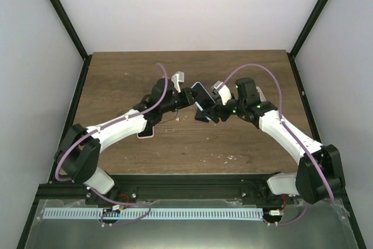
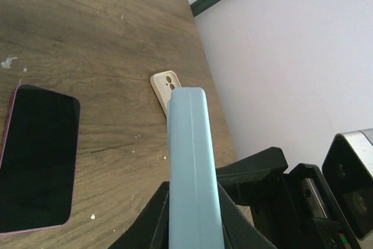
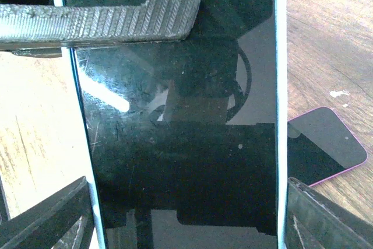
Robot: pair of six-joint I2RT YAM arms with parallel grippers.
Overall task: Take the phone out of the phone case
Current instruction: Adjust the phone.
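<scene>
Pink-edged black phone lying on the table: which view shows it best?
Left wrist: the pink-edged black phone shows nearly its whole screen. Right wrist catches one corner behind the held blue-cased phone; top external, only a pink sliver.

My left gripper [image 1: 190, 98] and right gripper [image 1: 213, 110] meet over the table [image 1: 116, 80], both gripping the blue-cased phone [image 1: 201, 93]. A pink phone [image 1: 145, 134] peeks from under my left arm [image 1: 119, 126].

Open tabletop [image 1: 128, 68]; obstacles: pink phone [image 2: 38, 158], beige case [image 2: 163, 88]
</scene>
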